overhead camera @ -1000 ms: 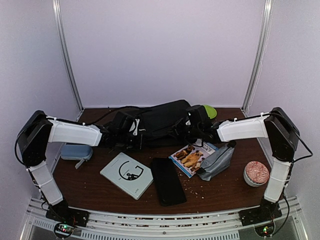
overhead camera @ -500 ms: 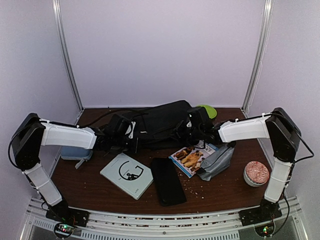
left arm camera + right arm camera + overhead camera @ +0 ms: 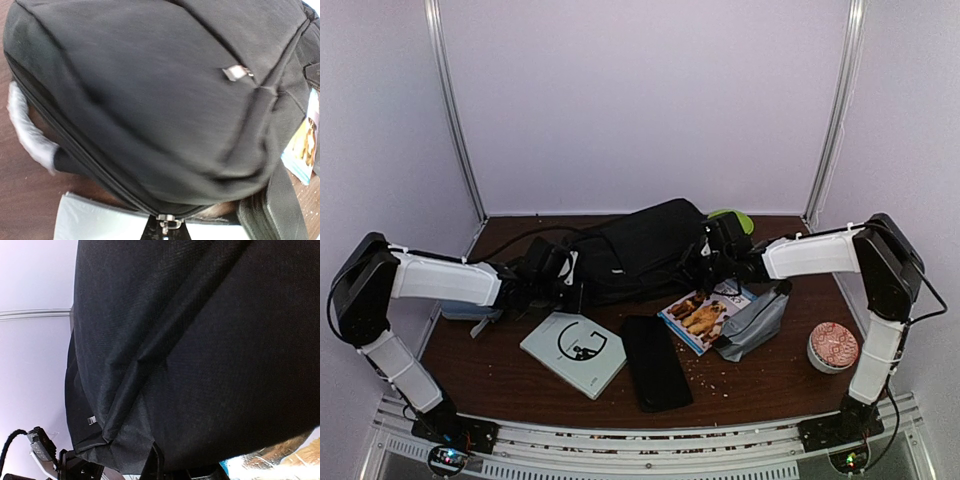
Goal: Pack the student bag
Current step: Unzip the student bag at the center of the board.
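Got the left jaws pinched shut on the metal zipper pull (image 3: 167, 223) of the student bag (image 3: 640, 245), soft lumpy black fabric slumped mid-back on the brown table (image 3: 770, 385). Also got a flat pale book (image 3: 572, 350), slim matte black case (image 3: 655, 362), glossy picture book (image 3: 705, 315), crumpled grey pouch (image 3: 755, 325), round patterned bowl (image 3: 832, 347), plus right jaws clamped on the bag's fabric.

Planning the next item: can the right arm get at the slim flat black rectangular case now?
Probably not yet: the right gripper is shut on the large black fabric student bag. The slim black case itself lies uncovered, nothing on top.
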You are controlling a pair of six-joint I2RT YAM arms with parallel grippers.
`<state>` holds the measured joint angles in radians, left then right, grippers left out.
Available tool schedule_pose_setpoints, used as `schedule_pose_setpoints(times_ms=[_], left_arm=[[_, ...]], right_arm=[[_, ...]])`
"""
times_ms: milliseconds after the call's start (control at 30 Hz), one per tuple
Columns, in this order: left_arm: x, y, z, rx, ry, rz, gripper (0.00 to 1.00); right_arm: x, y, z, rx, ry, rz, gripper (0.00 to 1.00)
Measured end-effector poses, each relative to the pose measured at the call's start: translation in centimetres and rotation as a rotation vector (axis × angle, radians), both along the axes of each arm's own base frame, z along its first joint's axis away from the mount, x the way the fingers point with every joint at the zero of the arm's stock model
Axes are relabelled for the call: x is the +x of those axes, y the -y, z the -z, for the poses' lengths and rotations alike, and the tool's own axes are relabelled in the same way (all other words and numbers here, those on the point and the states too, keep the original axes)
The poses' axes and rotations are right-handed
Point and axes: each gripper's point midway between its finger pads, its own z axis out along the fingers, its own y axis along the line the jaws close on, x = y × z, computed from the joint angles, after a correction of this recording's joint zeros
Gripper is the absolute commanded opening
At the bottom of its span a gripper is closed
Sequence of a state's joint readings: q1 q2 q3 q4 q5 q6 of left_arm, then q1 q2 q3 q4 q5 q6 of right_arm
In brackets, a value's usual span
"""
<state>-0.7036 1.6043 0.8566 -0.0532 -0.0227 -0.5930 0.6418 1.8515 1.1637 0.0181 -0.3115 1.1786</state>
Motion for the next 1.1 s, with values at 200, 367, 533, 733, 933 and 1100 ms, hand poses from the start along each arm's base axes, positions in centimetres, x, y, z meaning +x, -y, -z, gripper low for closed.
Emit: schedule_pose_setpoints(times_ms=[200,367,533,733,933,1100], left_arm=[[-0.8,-0.8,0.2,0.002,-0.003,-0.002,0.00],[-0.8,-0.8,0.3,-0.009,0.000,0.002,0.00],[-0.8,-1.4,0.9,0.001,-0.016,-0.014,0.00],[-1.1,-1.4,1.2,-0.003,-0.035,-0.006,0.00],[-1.2,-1.1,1.1,-0.016,-0.040,0.004,0.00],[-1.3,-1.1,1.3,-0.020,-0.040,0.008,0.00]], right_arm=[[1.0,0.4,-0.7,-0.042,0.014,-0.038,0.00],[2.2,0.2,-1.1,-0.062,0.036,-0.070,0.32],[2.4,1.1,-1.2,-0.093,0.060,-0.059,0.63],[-0.4,0.1,-4.5,-0.039,0.109,-0.069,0.64],[-4.7,-5.9,-6.6,0.109,0.099,-0.165,0.61],[-7.0,-9.7,-4.2,0.172,-0.001,-0.209,0.60]])
